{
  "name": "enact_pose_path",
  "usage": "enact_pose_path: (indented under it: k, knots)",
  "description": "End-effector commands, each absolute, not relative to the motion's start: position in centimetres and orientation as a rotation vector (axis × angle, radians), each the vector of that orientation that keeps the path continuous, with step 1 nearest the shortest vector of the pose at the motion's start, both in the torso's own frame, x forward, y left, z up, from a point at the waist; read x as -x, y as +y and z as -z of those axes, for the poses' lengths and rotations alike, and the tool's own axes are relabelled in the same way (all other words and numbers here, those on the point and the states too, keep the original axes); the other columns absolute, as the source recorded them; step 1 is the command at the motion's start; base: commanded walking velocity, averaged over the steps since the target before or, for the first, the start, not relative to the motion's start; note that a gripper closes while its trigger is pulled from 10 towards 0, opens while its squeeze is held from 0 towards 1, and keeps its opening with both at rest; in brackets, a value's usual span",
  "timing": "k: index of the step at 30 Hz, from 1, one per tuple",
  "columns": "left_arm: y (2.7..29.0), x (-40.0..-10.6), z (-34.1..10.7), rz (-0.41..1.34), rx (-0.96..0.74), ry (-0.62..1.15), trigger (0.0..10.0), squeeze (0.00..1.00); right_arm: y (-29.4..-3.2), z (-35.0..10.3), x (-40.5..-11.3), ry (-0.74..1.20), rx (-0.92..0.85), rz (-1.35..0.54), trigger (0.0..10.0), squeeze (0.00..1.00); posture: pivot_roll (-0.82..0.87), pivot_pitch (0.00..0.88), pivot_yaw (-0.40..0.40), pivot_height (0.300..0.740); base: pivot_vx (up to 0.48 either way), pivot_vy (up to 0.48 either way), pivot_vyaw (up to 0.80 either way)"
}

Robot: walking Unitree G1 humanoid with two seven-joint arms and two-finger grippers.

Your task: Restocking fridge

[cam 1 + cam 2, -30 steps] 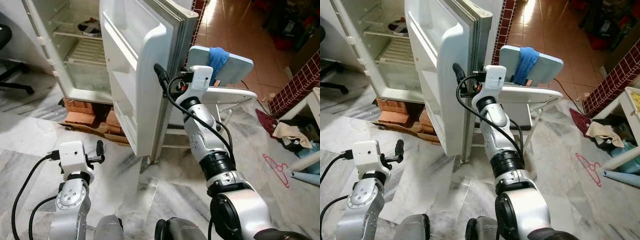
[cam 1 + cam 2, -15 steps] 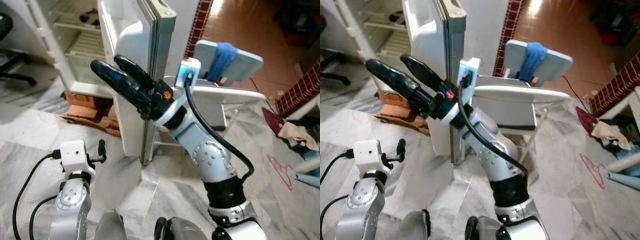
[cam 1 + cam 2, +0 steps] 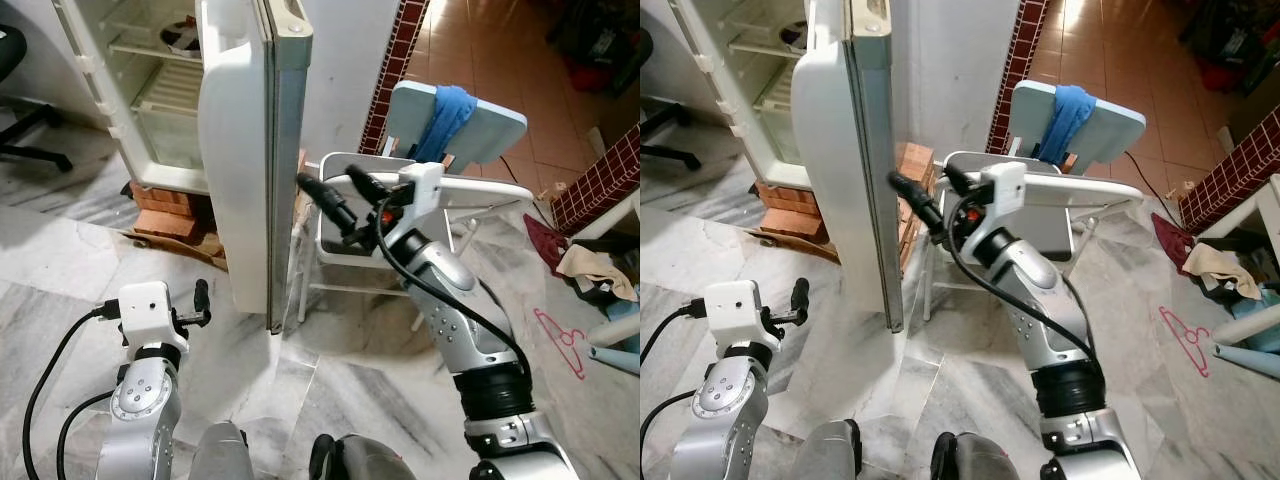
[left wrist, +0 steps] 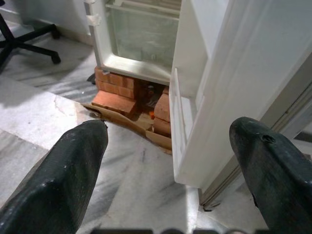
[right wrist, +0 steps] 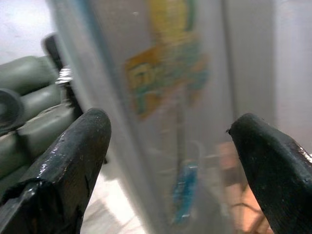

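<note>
The tall white fridge door (image 3: 250, 150) is standing open. The right gripper (image 3: 335, 195), fingers spread and empty, is reaching beside the door's outer face. The left gripper (image 3: 200, 300), fingers spread, is hanging idle below the door. The fridge shelves (image 3: 160, 60) look mostly bare, so restocking seems barely begun.

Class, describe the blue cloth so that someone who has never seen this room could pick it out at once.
Start at the white fridge door, which stands open. To its right, beyond the right gripper, stands a white chair with a pale blue backrest. The blue cloth hangs over the top of that backrest, a deeper blue than the backrest itself.
</note>
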State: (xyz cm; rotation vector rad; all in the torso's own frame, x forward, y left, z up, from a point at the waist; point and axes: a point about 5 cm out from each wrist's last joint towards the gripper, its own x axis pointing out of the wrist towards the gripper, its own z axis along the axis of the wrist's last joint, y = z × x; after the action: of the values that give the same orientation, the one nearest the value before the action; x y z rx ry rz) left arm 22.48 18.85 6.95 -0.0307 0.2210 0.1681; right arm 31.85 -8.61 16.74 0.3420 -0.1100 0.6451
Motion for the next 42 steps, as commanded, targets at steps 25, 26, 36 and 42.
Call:
enact_pose_path:
  k: [25, 26, 36, 42]
  knots:
    - [18.7, -23.1, -7.7, -0.198, 0.031, 0.168, 10.0, 0.00, 3.6, -20.6, -30.3, -0.136, -0.575, -1.005, 10.0, 0.00, 0.19, 0.108, -0.115, 0.740, 0.000, 0.000, 0.00]
    - [18.6, -23.2, -7.7, -0.191, 0.032, 0.166, 10.0, 0.00, 2.7, -20.2, -30.5, -0.128, -0.558, -0.972, 10.0, 0.00, 0.18, 0.105, -0.106, 0.740, 0.000, 0.000, 0.00]
    - [17.9, -24.1, -7.7, -0.140, 0.032, 0.169, 10.0, 0.00, -5.8, -16.0, -31.9, -0.104, -0.394, -0.592, 10.0, 0.00, 0.13, 0.107, -0.068, 0.740, 0.000, 0.000, 0.00]
    - [18.1, -24.3, -7.9, -0.115, -0.006, 0.149, 10.0, 0.00, -11.2, -14.8, -31.6, -0.120, -0.258, -0.371, 10.0, 0.00, 0.11, 0.116, -0.054, 0.740, 0.000, 0.000, 0.00]
